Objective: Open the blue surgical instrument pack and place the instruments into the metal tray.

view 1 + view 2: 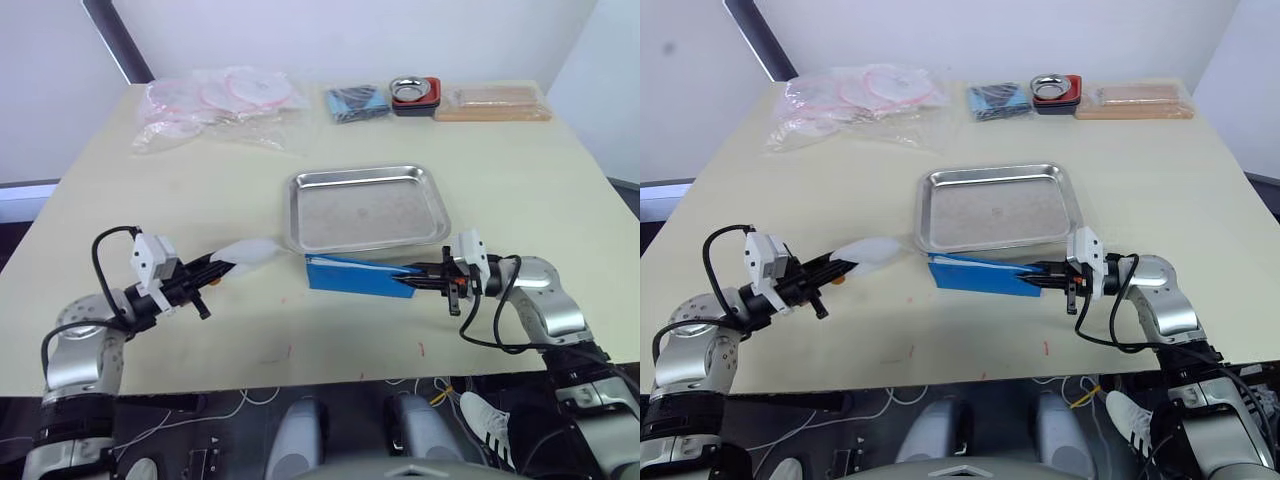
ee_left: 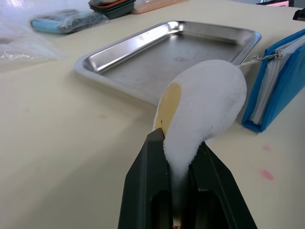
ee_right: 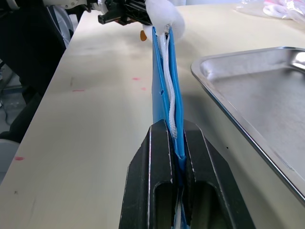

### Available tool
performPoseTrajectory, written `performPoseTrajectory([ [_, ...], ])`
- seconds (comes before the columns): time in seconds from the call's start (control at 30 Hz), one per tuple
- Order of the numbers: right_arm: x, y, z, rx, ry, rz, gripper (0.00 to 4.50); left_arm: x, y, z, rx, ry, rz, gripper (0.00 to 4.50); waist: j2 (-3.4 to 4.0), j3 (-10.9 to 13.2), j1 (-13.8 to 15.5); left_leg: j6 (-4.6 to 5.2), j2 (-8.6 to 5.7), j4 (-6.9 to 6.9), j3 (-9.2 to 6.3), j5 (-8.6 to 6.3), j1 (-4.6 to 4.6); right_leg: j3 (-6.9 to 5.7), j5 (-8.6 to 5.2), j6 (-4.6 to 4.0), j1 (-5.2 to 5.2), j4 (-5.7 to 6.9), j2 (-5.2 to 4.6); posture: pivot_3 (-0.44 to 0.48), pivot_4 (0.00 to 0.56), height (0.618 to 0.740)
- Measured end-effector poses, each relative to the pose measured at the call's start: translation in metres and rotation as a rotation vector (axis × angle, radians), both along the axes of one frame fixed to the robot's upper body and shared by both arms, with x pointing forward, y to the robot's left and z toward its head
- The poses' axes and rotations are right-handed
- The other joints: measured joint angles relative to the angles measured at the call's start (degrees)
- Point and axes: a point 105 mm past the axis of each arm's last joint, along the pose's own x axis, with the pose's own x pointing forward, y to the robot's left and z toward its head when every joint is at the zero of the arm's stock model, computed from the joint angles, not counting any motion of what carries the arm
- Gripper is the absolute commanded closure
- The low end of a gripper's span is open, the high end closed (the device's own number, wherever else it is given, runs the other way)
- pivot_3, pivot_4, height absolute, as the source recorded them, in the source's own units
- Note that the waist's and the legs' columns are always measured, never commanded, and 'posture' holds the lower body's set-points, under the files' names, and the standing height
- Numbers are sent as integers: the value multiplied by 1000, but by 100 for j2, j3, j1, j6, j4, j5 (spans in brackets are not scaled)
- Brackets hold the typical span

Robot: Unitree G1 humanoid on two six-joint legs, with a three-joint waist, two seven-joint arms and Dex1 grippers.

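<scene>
The blue surgical instrument pack [image 1: 355,275] is held up on edge just beside the near rim of the metal tray [image 1: 366,207], with the right gripper [image 1: 408,279] pinching its right-hand edge between closed fingers and the left gripper [image 1: 219,267] clamping a white fluffy pull tab [image 2: 202,102] that is tied by a cord to the pack's zipper. The step in hand looks like unzipping; no instruments are showing yet. Next the left arm probably needs to be drawing the tab away from the pack while the right is bracing it, keeping the pack off the tray rim.
</scene>
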Motion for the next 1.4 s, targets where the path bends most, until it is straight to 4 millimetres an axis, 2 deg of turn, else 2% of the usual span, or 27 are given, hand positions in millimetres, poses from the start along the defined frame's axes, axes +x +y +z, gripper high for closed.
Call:
performPoseTrajectory([
  [0.27,2,0,0,5,18,-12,4500,-3,3,-6,19,10,16,4449,0,0,-6,0,0,0,0,0,1,0,1,-3,0,0,0,0,150,740],
  [0.5,4,-1,0,23,50,-40,4500,-12,7,-26,124,89,3,4449,-5,-4,-1,0,5,-1,1,0,2,0,1,-3,0,0,-2,0,150,740],
  [0.77,2,-2,0,45,69,-36,4500,-11,4,-29,165,97,-14,4449,4,-10,5,0,3,-1,3,0,6,3,1,-2,1,1,-5,0,150,740],
  [1.03,-5,0,0,142,176,-20,4500,-9,4,-34,191,128,-24,4449,34,-17,16,0,1,-1,4,0,5,3,1,-2,0,2,-5,0,150,740],
  [1.27,-3,-1,24,307,209,-39,4500,-10,3,-36,197,122,-42,4449,38,-18,18,0,1,-2,3,0,5,4,1,-2,0,2,-6,0,150,740],
  [1.4,-1,2,25,348,247,-48,4500,-10,3,-35,197,116,-43,4449,39,-17,20,0,1,-2,3,0,5,4,1,-2,0,2,-6,0,150,740],
])
